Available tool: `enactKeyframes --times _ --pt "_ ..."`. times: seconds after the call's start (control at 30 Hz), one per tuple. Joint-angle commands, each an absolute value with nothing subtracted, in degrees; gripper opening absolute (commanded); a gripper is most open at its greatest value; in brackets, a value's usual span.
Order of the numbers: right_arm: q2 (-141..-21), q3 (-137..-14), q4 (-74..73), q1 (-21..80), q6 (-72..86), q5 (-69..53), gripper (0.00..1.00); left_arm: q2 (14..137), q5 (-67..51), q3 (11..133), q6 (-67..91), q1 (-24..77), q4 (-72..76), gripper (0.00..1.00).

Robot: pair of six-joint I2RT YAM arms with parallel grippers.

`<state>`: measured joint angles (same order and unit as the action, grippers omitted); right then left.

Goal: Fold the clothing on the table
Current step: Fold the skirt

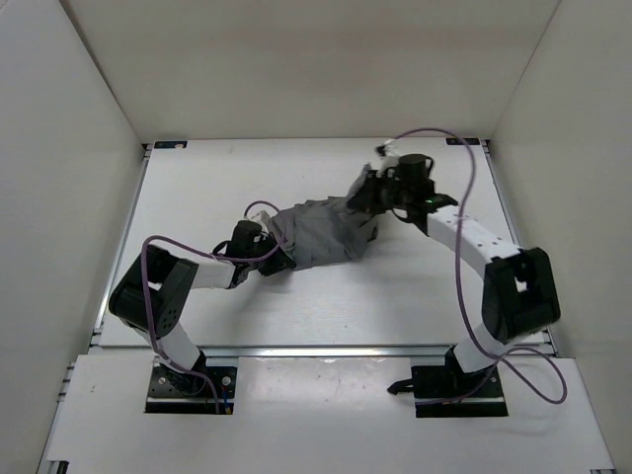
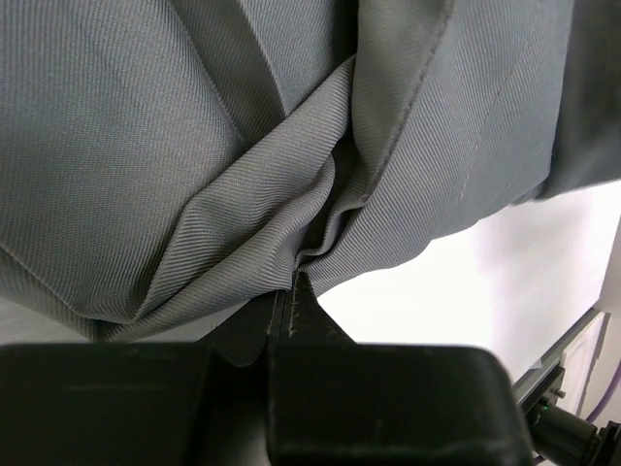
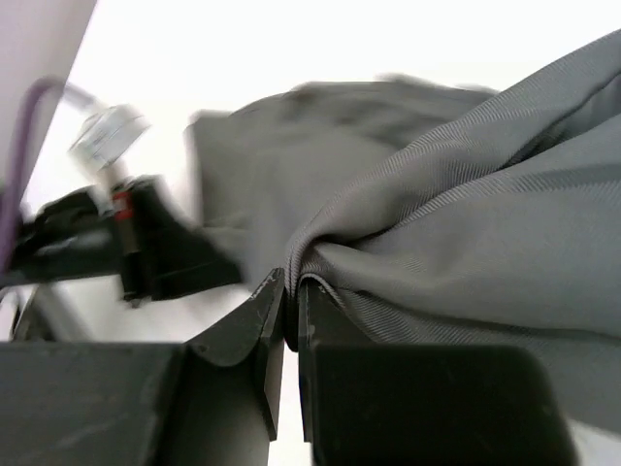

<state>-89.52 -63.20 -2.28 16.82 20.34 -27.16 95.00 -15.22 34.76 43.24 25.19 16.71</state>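
The clothing (image 1: 321, 235) is a grey creased garment bunched in a heap near the middle of the white table (image 1: 227, 188). My left gripper (image 1: 283, 259) sits at the heap's left edge. In the left wrist view its jaws (image 2: 291, 288) are pressed together, with a fold of the clothing (image 2: 243, 194) pinched at their tips. My right gripper (image 1: 368, 200) is at the heap's far right corner. In the right wrist view its fingers (image 3: 292, 288) are shut on a rolled edge of the clothing (image 3: 466, 252), and a thin layer of fabric shows between them.
White walls (image 1: 69, 148) close off the left, far and right sides. A metal rail (image 1: 326, 349) runs along the near edge, in front of the arm bases. Purple cables (image 1: 464, 247) loop beside both arms. The left arm shows blurred in the right wrist view (image 3: 146, 243).
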Motion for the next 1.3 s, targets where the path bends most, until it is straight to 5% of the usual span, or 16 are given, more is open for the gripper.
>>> enactKeyframes --times 0.0,0.57,0.7,0.83,1.0,1.17,1.27 --pt "-96.3 -71.4 -3.7 24.9 15.0 -35.2 0.00 95.2 -14.9 32.8 43.5 24.8 16.2 0.00" --pt "-117.9 -81.1 -12.7 38.1 12.9 -40.9 0.00 92.8 -16.6 29.2 44.0 22.9 18.7 0.00" --pt "-119.7 -83.7 -16.7 39.2 10.5 -36.9 0.00 89.1 -18.8 27.6 44.4 21.1 18.3 0.23" --pt "-120.0 -84.3 -18.5 40.8 8.0 -33.9 0.01 81.5 -19.5 26.5 43.9 17.0 14.7 0.30" --pt "-116.8 -82.5 -15.6 42.3 4.8 -36.0 0.40 67.6 -17.7 25.7 43.4 12.2 9.1 0.32" --pt "-106.8 -76.2 -9.6 44.4 2.0 -37.1 0.49 59.8 -16.6 26.1 42.6 8.8 4.4 0.31" --pt "-94.9 -61.7 9.9 43.5 5.7 -39.6 0.50 57.7 -17.0 26.5 41.7 7.5 2.5 0.32"
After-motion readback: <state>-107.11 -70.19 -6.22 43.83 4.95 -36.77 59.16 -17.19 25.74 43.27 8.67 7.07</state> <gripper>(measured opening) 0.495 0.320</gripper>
